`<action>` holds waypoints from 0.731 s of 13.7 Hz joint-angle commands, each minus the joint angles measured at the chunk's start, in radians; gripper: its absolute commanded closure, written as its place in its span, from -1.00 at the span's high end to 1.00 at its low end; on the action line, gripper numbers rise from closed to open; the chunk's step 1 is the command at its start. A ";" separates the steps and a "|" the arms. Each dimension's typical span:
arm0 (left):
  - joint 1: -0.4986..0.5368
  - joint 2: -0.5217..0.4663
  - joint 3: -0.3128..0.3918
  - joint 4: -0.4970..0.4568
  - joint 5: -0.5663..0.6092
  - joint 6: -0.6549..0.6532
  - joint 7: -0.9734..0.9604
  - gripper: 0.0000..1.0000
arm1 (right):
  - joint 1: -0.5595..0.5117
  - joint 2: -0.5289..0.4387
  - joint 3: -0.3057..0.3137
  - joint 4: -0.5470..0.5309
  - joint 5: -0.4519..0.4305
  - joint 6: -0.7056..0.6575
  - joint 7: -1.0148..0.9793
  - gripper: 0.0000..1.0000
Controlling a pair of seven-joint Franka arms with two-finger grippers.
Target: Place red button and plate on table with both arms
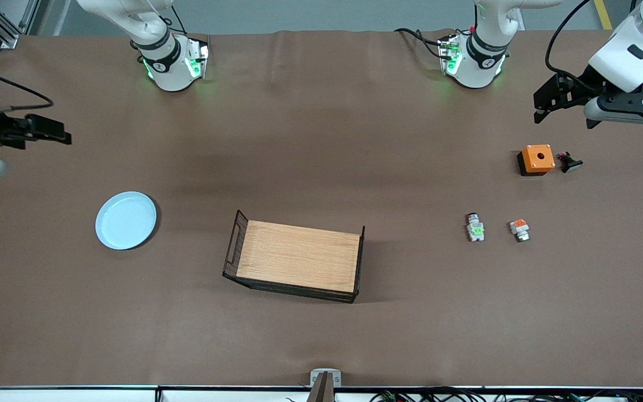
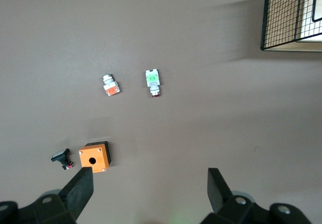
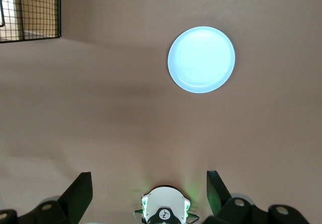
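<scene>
Both arms hang high, fingers spread and empty: left gripper (image 1: 545, 109) above the orange box (image 1: 537, 159), right gripper (image 1: 48, 131) up from the plate (image 1: 126, 220).

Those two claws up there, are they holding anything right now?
Nothing. The left claw and the right claw are both open and empty, up over the table; plate and red button lie untouched.

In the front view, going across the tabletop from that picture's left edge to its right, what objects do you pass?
plate → wooden tray → red button → orange-block switch part → orange box → small black part
</scene>
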 commanded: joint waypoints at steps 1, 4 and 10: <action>0.005 -0.020 -0.010 -0.013 0.017 0.003 -0.017 1.00 | -0.038 -0.090 0.036 -0.046 -0.020 -0.007 0.015 1.00; 0.005 -0.020 -0.010 -0.013 0.017 0.003 -0.017 1.00 | -0.043 -0.188 0.036 -0.116 -0.020 -0.008 0.014 1.00; 0.005 -0.020 -0.010 -0.013 0.017 0.003 -0.017 1.00 | -0.035 -0.276 0.067 -0.193 -0.061 -0.044 0.042 1.00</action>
